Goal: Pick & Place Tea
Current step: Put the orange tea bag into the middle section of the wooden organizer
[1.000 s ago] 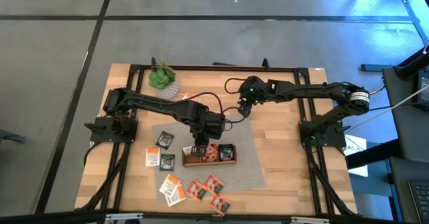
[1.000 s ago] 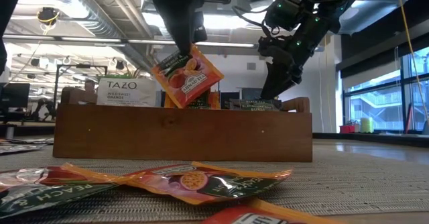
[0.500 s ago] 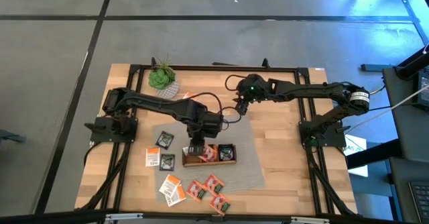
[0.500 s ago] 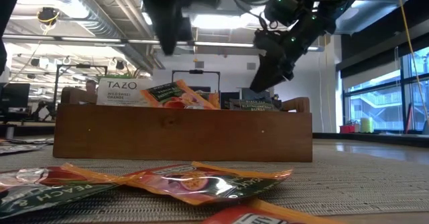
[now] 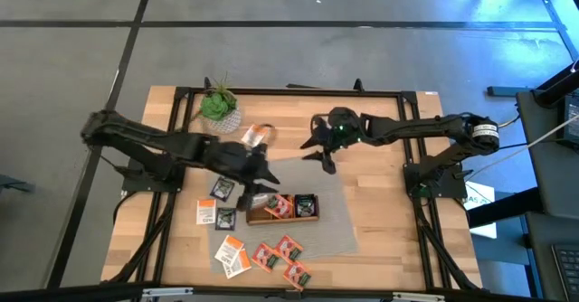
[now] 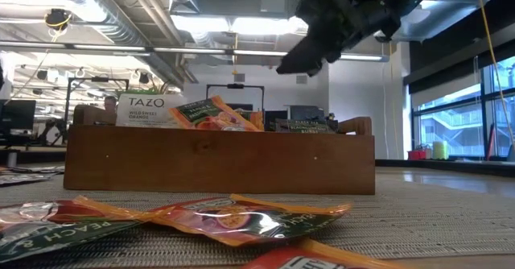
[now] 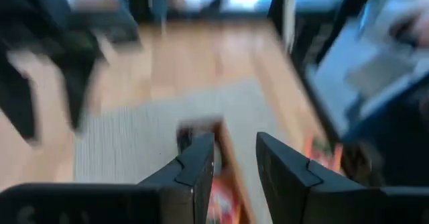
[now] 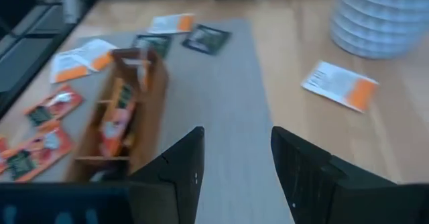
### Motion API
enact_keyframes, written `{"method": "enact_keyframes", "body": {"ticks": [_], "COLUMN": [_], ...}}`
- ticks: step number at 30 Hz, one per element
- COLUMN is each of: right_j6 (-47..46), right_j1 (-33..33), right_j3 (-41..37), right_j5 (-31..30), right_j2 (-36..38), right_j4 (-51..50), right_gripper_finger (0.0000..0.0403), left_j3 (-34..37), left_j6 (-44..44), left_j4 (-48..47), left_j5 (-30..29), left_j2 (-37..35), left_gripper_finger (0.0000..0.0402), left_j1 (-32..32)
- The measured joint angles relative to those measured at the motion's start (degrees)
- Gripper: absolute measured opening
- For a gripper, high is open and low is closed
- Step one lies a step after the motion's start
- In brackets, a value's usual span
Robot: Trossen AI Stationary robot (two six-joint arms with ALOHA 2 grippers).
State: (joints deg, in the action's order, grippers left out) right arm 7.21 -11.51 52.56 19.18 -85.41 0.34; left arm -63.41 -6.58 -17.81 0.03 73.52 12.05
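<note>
Left gripper (image 5: 262, 171) has let go and risen almost straight up — its red sachet (image 6: 211, 113) now lies tilted in the tray (image 6: 217, 160).
Both grippers empty, fingers apart; right gripper (image 5: 318, 148) hovers at 1 o'clock of the tray. Risk: the propped sachet could slide out if the tray is bumped.

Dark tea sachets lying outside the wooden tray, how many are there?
2. Both lie left of the wooden tray: one dark sachet nearer the plant, the other beside a white-and-orange sachet. Any inside the tray are not counted.
</note>
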Motion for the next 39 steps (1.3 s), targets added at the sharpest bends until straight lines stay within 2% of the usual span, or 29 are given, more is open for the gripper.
{"method": "enact_keyframes", "body": {"ticks": [4, 6, 13, 19, 27, 34, 39], "right_j6": [-0.15, -1.75, -2.19, -0.87, -0.52, -1.19, -1.23], "right_j1": [3.59, 5.42, 10.24, 12.31, 13.2, 13.17, 13.28], "right_j3": [0.42, 1.51, 10.96, 20.97, 32.24, 34.54, 34.6], "right_j5": [-0.55, -3.4, -4.98, -2.88, -2.46, 3.1, 3.56], "right_j2": [0.0, -0.33, -6.87, -17.88, -30.05, -32.54, -32.52], "right_j4": [0.38, 0.3, -5.22, -9.22, -19.46, -23.14, -23.09], "right_gripper_finger": [0.0174, 0.0174, 0.0174, 0.0174, 0.0174, 0.0174, 0.0174], "left_j3": [14.68, 20.57, 33.72, 37.78, 38.13, 38.13, 38.13], "left_j6": [3.91, 5.5, 7.8, 7.42, 7.4, 5.34, 4.52], "left_j4": [20.25, 27.23, 37.82, 38.6, 36.49, 32.81, 31.85], "left_j5": [-0.09, -0.03, -0.13, -0.24, -0.26, -0.23, -0.23], "left_j2": [-8.86, -12.25, -22.23, -26.96, -27.58, -27.46, -27.46], "left_gripper_finger": [0.011, 0.0111, 0.0109, 0.0108, 0.0111, 0.0108, 0.011], "left_j1": [-0.04, -0.02, 0.33, 0.33, 0.33, 0.33, 0.33]}}
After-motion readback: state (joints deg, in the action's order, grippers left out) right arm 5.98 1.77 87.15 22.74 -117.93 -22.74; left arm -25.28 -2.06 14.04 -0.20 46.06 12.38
